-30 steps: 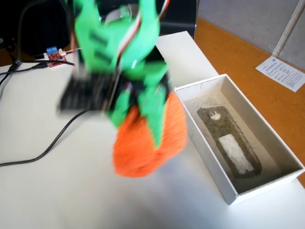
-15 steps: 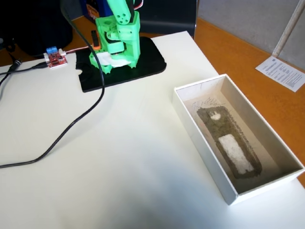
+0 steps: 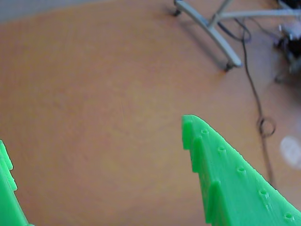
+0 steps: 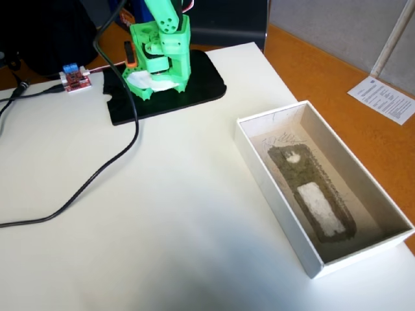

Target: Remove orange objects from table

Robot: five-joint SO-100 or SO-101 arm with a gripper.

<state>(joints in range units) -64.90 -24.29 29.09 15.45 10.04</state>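
Note:
No orange object shows on the white table in the fixed view. My gripper is seen only in the wrist view. Its two green fingers stand wide apart, with nothing between them. One finger is at the lower right and the other at the lower left edge. They hang over an orange-brown floor. In the fixed view only the arm's green base shows, and the arm runs up out of the picture.
A white open box stands on the table's right side with a grey pad in it. A black mat lies under the base. A black cable crosses the table's left side. A grey wheeled leg stands on the floor.

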